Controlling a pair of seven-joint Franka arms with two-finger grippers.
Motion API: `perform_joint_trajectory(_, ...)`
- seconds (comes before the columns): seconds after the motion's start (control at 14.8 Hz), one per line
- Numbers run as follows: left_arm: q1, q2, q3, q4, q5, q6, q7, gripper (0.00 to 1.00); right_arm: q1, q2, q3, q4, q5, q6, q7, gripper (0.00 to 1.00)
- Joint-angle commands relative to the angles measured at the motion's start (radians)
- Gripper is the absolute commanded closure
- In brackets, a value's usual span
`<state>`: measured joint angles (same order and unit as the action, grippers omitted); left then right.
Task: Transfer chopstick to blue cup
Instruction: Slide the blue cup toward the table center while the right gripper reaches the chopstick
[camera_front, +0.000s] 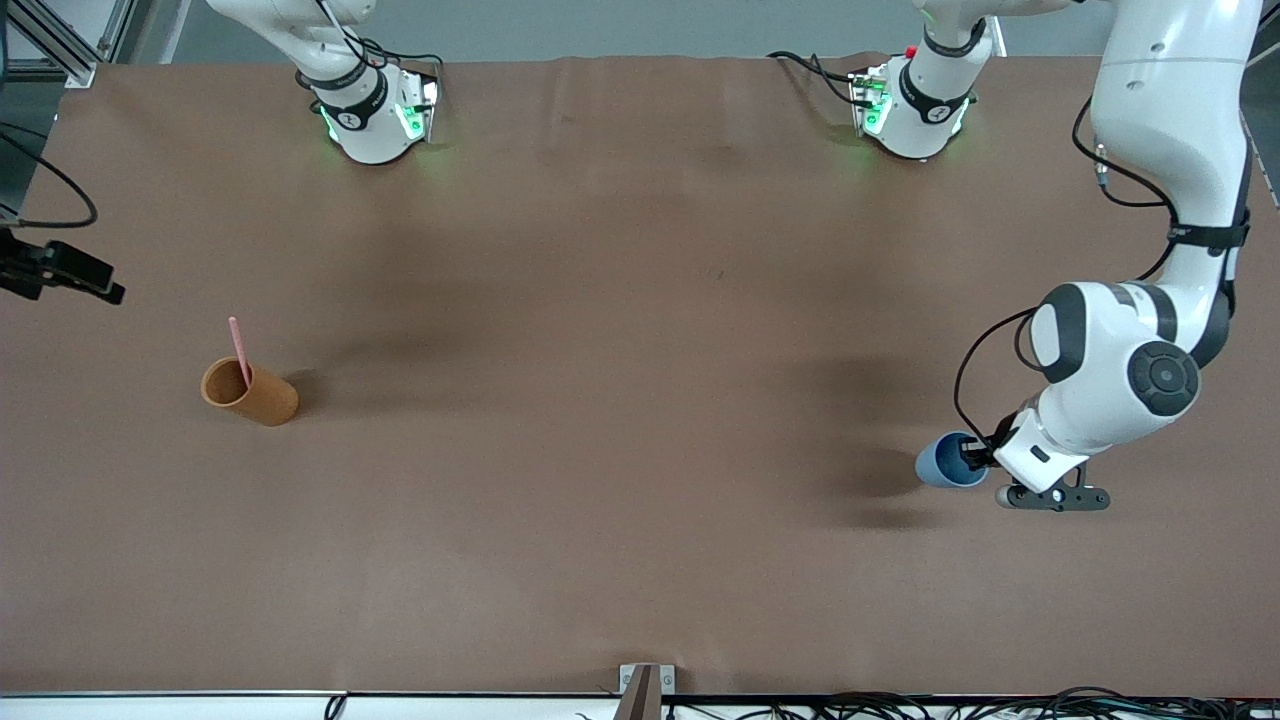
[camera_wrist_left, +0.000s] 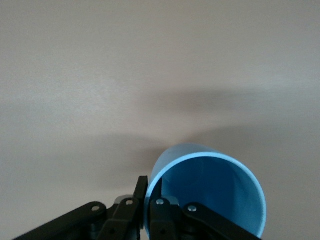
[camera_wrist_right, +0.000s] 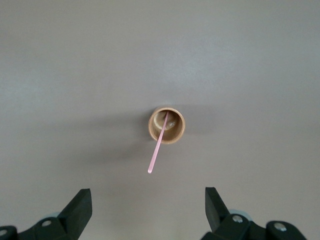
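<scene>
Left end effector (camera_wrist_left: 145, 202) pinches blue cup (camera_wrist_left: 210, 190) rim; right end effector (camera_wrist_right: 148, 205) spread above chopstick (camera_wrist_right: 159, 145)

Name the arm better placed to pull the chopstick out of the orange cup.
Right: the right gripper hangs open over the orange cup holding the chopstick. The left gripper is shut on the blue cup.

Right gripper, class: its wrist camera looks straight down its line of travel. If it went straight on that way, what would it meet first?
Probably the chopstick, whose free end sticks up out of the orange-brown cup. The open right gripper is aimed nearly at it; depth is unclear.
</scene>
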<state>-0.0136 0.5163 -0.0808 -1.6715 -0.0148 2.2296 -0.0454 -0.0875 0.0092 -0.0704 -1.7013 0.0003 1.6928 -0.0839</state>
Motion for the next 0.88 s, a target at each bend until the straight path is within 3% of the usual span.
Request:
perform_joint_trajectory(0.0,-0.022,-0.056,-0.071,0.102,-0.01,-0.19,-0.152,1.0,-0.008,-0.06,0.009,-0.162,0.009,0.121,-0.008,0.0)
perform_joint_trajectory(0.2,-0.099,-0.055,-0.164,0.134,0.002,-0.228,-0.443,1.0,-0.003,-0.103,0.011,-0.334,0.006,0.284,-0.008,0.01)
perform_joint_trajectory(0.34,-0.224,-0.041,-0.165,0.14,0.021,-0.222,-0.619,1.0,-0.005,-0.133,0.011,-0.455,0.001,0.393,-0.011,0.02)
perform_joint_trajectory(0.61,-0.417,0.098,-0.152,0.268,0.024,-0.173,-0.884,1.0,-0.003,-0.178,0.014,-0.656,-0.033,0.58,-0.011,0.06)
perform_joint_trajectory(0.81,-0.505,0.137,-0.145,0.265,0.1,-0.11,-1.011,1.0,-0.003,-0.178,0.014,-0.753,-0.036,0.695,-0.013,0.16)
